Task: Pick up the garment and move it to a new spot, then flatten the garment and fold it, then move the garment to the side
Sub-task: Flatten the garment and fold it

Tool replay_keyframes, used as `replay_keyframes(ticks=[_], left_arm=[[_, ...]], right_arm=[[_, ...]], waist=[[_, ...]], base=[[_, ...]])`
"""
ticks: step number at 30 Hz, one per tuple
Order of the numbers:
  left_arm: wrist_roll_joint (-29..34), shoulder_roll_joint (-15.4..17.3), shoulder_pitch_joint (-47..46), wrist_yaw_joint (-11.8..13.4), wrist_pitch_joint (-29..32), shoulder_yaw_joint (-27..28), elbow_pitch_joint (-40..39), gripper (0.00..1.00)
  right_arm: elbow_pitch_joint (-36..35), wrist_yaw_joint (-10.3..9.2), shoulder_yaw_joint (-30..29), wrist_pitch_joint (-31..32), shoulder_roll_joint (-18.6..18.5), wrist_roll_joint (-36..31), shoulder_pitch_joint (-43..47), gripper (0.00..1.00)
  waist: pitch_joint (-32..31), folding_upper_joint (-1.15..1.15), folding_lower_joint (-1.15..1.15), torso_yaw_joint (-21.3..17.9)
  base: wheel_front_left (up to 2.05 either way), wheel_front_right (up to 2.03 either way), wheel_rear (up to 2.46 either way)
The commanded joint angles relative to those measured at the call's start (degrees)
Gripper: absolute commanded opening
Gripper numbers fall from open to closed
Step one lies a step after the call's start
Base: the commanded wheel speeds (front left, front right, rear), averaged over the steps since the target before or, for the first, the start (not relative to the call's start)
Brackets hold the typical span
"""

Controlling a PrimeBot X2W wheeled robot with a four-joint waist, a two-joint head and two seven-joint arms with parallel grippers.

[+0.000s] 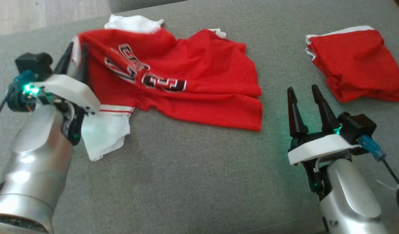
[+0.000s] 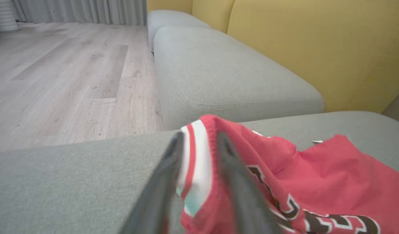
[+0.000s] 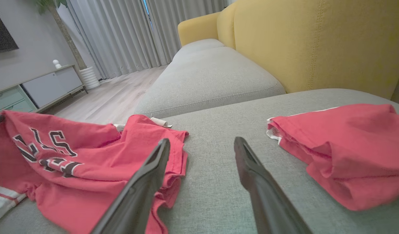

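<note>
Snag risk: the striped trim (image 2: 194, 152) of the red jersey (image 1: 186, 81) stands between the fingers of my left hand (image 2: 199, 138). If it catches as I draw off, I judge the cloth will drag and bunch.
Left hand: at the jersey's edge farthest from the folded red garment (image 1: 355, 61). The fingers stand apart, and I cannot tell whether they pinch the trim.
Right hand (image 1: 301, 87): wide open and empty, near the folded red garment on its jersey side.
Jersey place: on the grey sofa cushion (image 1: 186, 169), left of the folded red garment and well apart from it.
Jersey look: rumpled, with its black-and-white lettering (image 1: 144, 73) creased. A white sleeve (image 1: 103, 136) spills out toward me.
</note>
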Motion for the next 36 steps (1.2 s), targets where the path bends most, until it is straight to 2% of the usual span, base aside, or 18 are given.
replay_keyframes(ticks=[1, 10, 14, 17, 19, 20, 27, 36], left_arm=[[0.1, 2.3, -2.0, 0.2, -0.4, 1.4, -1.2, 1.0], [-0.6, 3.9, 3.5, 1.6, -6.2, 4.1, -5.2, 1.0], [0.0, 4.2, 9.7, 3.1, -6.6, 5.6, -11.6, 1.0], [2.1, 4.1, 15.7, 5.6, -6.6, 7.1, -18.9, 1.0], [3.5, 3.2, 20.3, 7.3, -6.7, 8.2, -23.8, 1.0], [3.5, 3.2, 20.3, 7.3, -6.7, 8.2, -23.8, 1.0], [6.5, -2.1, 33.3, 9.9, -6.7, 10.3, -34.2, 1.0], [9.8, -4.6, 35.8, 9.2, -6.7, 11.6, -36.0, 1.0]], right_arm=[[-1.5, 0.2, 1.6, -0.6, 0.2, -0.2, -1.6, 1.0], [-1.6, 0.2, 1.0, -0.6, 0.2, -0.9, 0.0, 1.0], [-0.9, 0.2, 0.7, -0.6, 0.2, -1.4, 1.9, 1.0], [-0.2, 0.2, 0.1, -0.6, 0.2, -1.4, 3.5, 1.0], [0.6, 0.2, -0.2, -0.6, 0.2, -1.3, 4.5, 1.0], [0.6, 0.2, -0.2, -0.6, 0.2, -1.3, 4.5, 1.0], [3.9, 0.2, -0.5, -0.3, 0.2, -0.9, 6.3, 1.0], [10.5, 0.2, -3.6, 5.3, 0.2, 1.4, 5.2, 1.0]], waist=[[-0.2, 0.0, 0.0, 0.2], [-2.7, 0.0, 0.0, 3.6], [-4.3, 0.0, 0.0, 6.1], [-5.2, 0.0, 0.0, 8.0], [-5.9, 0.0, 0.0, 9.1], [-5.9, 0.0, 0.0, 9.1], [-7.1, 0.0, 0.0, 11.4], [-6.7, 0.0, 0.0, 12.9]], base=[[0.0, 0.0, 0.0], [0.0, 0.0, 0.0], [0.0, 0.0, 0.0], [0.0, 0.0, 0.0], [0.0, 0.0, 0.0], [0.0, 0.0, 0.0], [0.0, 0.0, 0.0], [0.0, 0.0, 0.0]])
